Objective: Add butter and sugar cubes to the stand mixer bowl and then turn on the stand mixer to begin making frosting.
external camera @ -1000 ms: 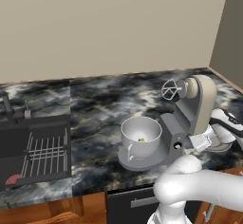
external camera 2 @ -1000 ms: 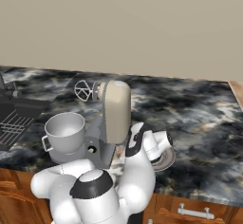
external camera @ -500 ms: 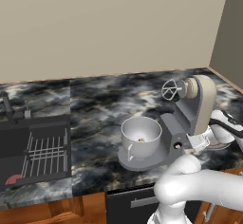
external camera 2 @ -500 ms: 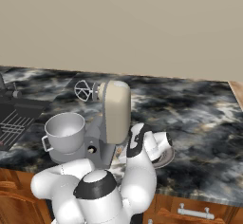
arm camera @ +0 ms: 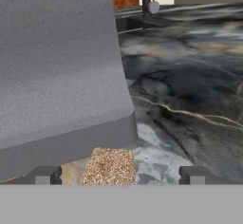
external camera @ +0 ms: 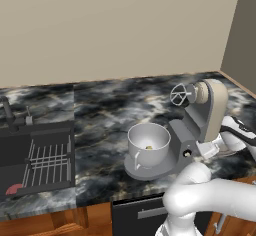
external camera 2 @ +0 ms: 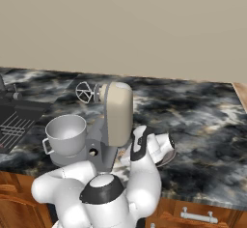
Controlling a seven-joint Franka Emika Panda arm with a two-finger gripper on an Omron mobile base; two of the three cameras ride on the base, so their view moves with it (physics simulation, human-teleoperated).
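The stand mixer [external camera: 210,105] stands on the counter with its beige head tilted back and the wire whisk [external camera: 180,94] raised. The stand mixer bowl [external camera: 148,141] sits on its dark base, and a small pale-yellow piece of butter [external camera: 148,147] lies inside. A small round knob [external camera: 187,154] shows on the base front. My gripper [external camera: 209,149] is low at the right of the base, open, holding nothing. In the hand view the gripper [arm camera: 118,175] faces the grey base wall [arm camera: 57,76]. A tan grainy lump [arm camera: 110,166] lies between the tips; I cannot tell if it is the sugar cubes.
A sink [external camera: 35,165] with a wire rack is set in the counter at the far left, its faucet [arm camera: 147,0] visible beyond the mixer. A grey plate [external camera 2: 168,155] lies right of the mixer, partly under my hand. The counter's front edge runs just below the mixer base.
My hand has sunk slightly beside the mixer base. Bowl and mixer have not moved.
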